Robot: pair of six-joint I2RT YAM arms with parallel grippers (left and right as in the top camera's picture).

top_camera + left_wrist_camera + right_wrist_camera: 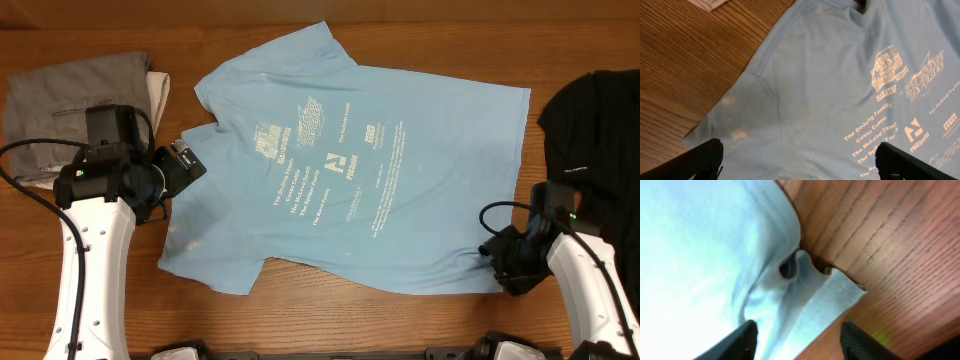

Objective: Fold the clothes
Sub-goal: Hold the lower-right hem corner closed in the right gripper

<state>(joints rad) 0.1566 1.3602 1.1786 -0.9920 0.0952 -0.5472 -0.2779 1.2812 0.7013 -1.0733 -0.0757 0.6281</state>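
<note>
Crosswise lies T-shirt (350, 170), collar left, hem right.

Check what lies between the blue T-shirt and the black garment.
Overhead view: bare table between T-shirt and black garment, plus the right gripper at the near end.

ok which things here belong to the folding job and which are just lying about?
Job: light blue cotton T-shirt, white print up, spread flat; open left gripper over its sleeved end; closing right gripper at its hem corner.
Lying about: folded grey garment, far left; pale beige cloth beside it; black garment, far right.
</note>
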